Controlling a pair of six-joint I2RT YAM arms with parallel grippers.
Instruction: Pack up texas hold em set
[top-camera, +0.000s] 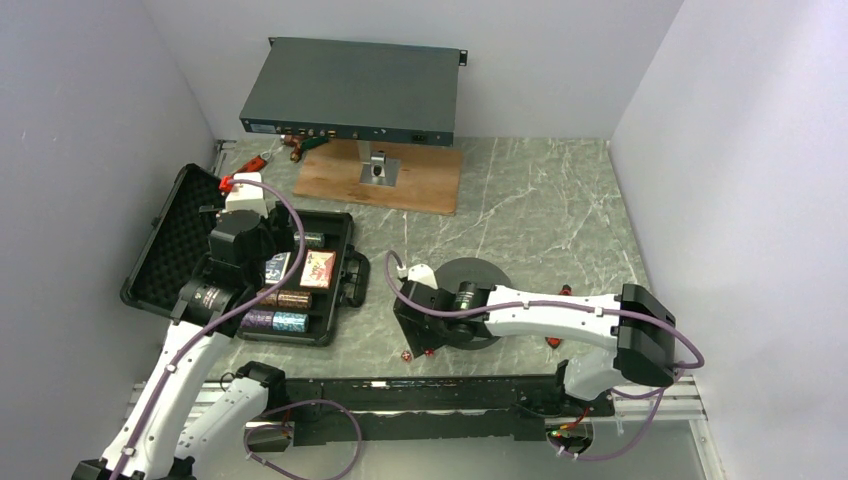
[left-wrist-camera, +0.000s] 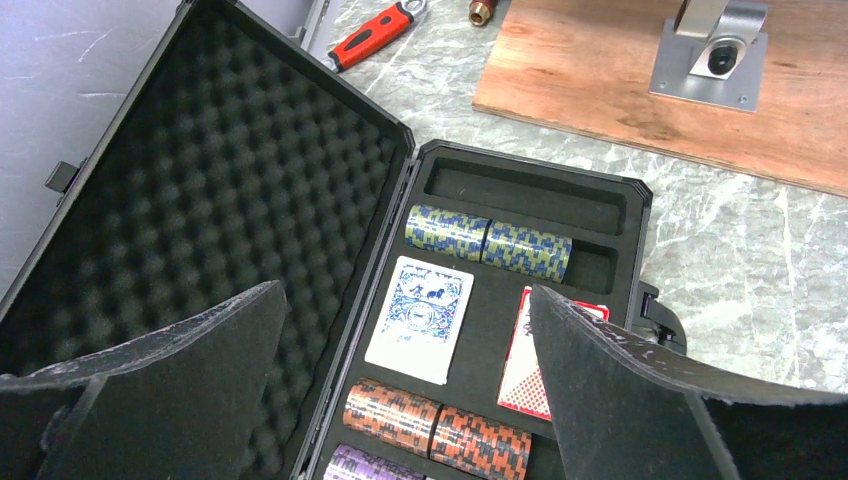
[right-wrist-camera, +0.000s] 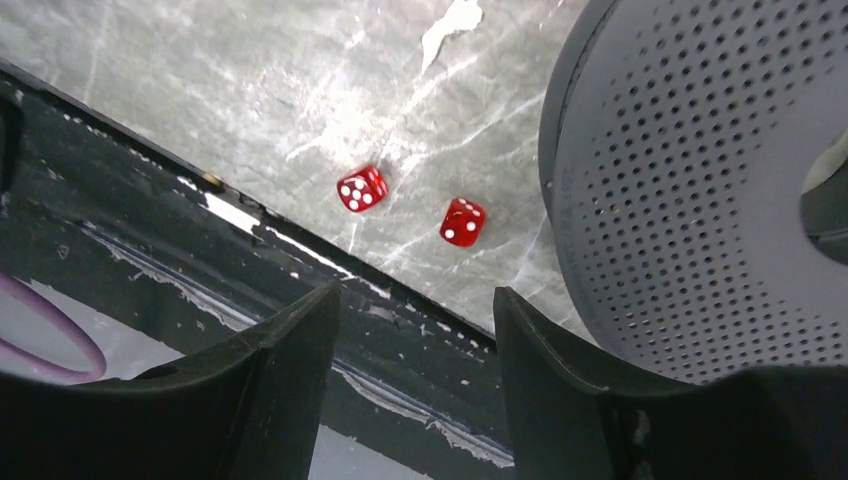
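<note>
Dice pickup in hand: right claw (right-wrist-camera: 415, 300) hangs apart, empty, over two dice (right-wrist-camera: 362, 188) by the tabletop's near edge. Left claw (left-wrist-camera: 405, 300) gapes above the open case (left-wrist-camera: 520, 195) at the left edge. The next move calls for a square drop and a pinch on one die.

Right pincer (top-camera: 416, 342) hangs just beside a red die (top-camera: 406, 356).
</note>
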